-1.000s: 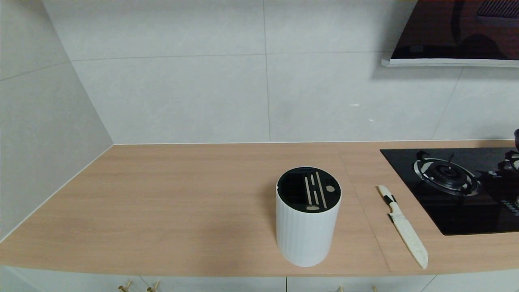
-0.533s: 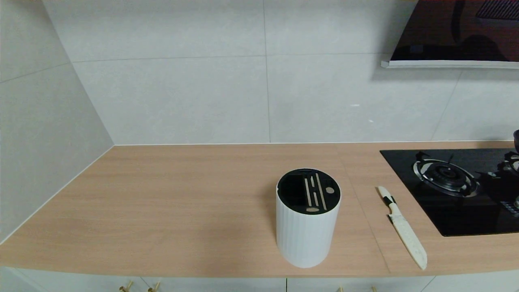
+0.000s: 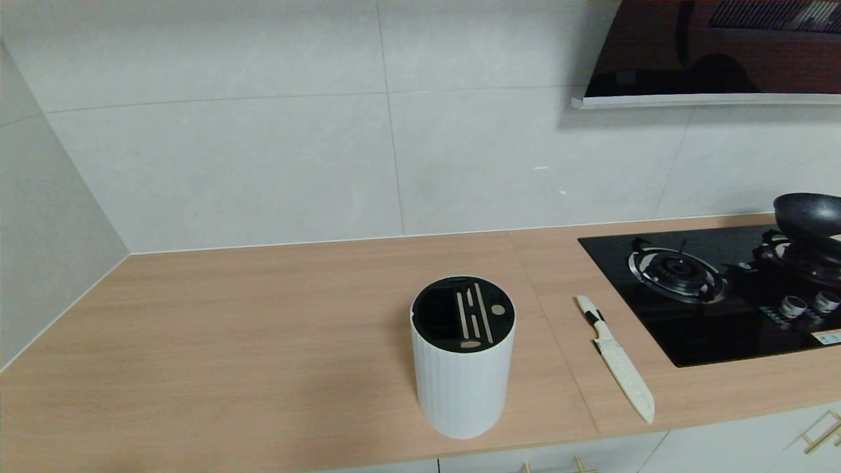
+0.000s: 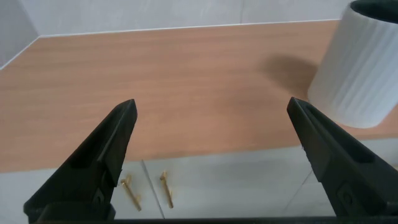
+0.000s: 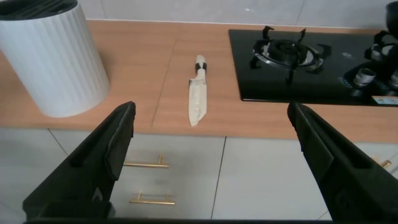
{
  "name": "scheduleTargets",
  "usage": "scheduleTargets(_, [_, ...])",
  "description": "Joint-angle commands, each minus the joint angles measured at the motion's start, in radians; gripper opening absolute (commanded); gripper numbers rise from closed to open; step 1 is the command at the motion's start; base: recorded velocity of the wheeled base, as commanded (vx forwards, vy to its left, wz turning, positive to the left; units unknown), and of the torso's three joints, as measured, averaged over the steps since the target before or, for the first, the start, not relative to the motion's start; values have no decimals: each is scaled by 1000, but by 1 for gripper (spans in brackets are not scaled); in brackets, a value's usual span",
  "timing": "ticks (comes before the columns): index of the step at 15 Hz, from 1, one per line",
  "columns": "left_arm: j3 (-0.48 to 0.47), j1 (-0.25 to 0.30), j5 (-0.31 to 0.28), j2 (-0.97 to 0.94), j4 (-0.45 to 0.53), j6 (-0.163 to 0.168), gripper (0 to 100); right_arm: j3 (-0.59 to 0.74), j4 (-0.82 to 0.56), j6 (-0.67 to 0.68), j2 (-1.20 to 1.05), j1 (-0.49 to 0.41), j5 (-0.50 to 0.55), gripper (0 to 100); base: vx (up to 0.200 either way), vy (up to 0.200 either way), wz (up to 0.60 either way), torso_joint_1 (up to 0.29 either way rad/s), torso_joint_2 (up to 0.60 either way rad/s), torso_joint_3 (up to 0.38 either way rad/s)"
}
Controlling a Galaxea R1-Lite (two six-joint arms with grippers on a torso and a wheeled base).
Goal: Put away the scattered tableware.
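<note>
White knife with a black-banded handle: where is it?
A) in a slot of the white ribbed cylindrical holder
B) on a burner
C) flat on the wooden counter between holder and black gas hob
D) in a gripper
C: the white knife lies flat on the wooden counter, apart from the white ribbed cylindrical holder and the black gas hob.

The knife holder point(image 3: 463, 381) is white with vertical ribs, its top black with beige slots. The knife point(image 3: 617, 361) is cream, blade speckled, handle banded black. Counter point(image 3: 230, 328): light brown wood grain. Hob point(image 3: 709, 328): glossy black. Pan point(image 3: 808, 213): black. Wall tiles point(image 3: 263, 164): pale grey.
</note>
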State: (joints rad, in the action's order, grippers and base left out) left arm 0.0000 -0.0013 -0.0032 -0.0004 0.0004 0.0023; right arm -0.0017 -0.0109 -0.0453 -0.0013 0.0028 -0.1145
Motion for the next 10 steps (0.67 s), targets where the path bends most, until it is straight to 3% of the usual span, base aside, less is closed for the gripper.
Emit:
scheduleTargets(1, [0,1,0,0,0,1,100,0,0,-1,1,0,-1,100,0,0,0,0,0,0])
scheduleTargets(8, [0,0,0,0,0,-1,100,0,2,-22,1,0,-7,100,0,0,0,0,0,0])
scheduleTargets(10, [0,1,0,0,0,-1,100,-96,28,1,3,2,-53,100,0,0,0,0,0,0])
